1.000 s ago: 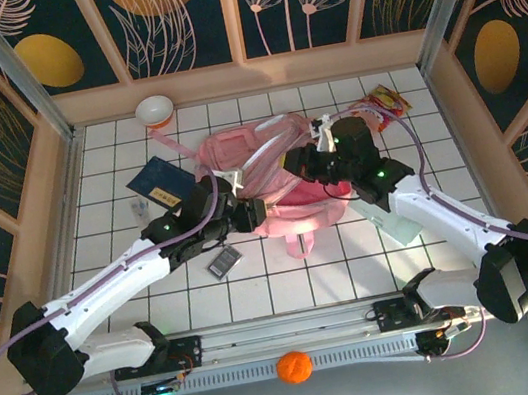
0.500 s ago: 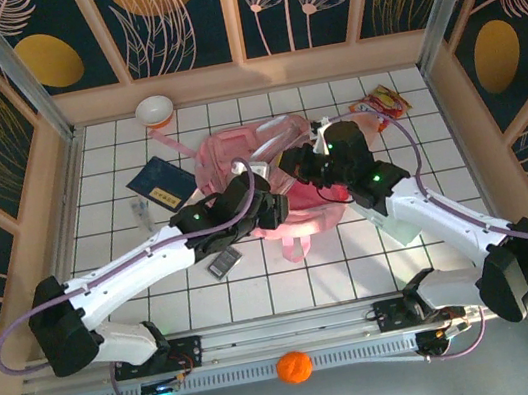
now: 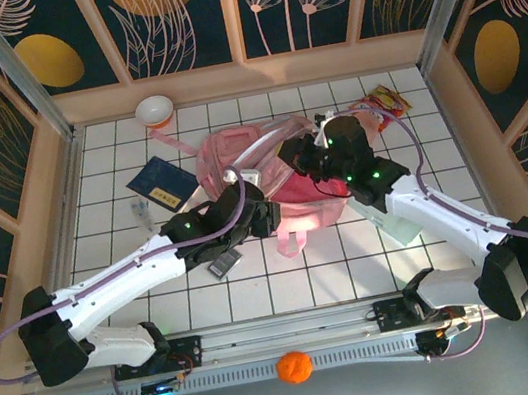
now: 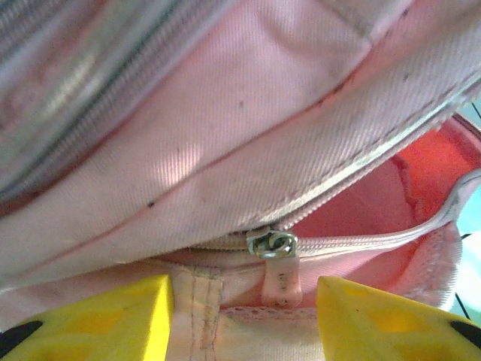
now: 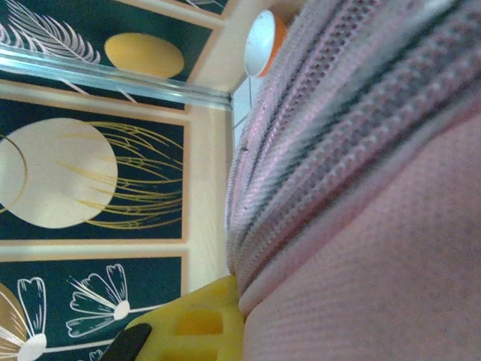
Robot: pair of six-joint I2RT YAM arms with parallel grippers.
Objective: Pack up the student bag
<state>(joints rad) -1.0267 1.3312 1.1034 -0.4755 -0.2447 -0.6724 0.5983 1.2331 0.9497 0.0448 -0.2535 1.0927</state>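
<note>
**Pink bag between two tools**

From above we see the student bag (image 3: 236,153) lying in the middle of the white surface (image 3: 356,263). The right tool (image 3: 301,163) is on its top edge, pinched shut on pink cloth. Up close, the left tool (image 4: 244,308) is spread wide. A zipper pull (image 4: 279,265) hangs between its yellow fingers (image 4: 113,316), touching neither.

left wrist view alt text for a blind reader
Close-up of the pink student bag: its zipper slider and pull tab hang between the yellow fingers of the open left gripper, untouched. To the right the zip gapes onto reddish lining.
</note>
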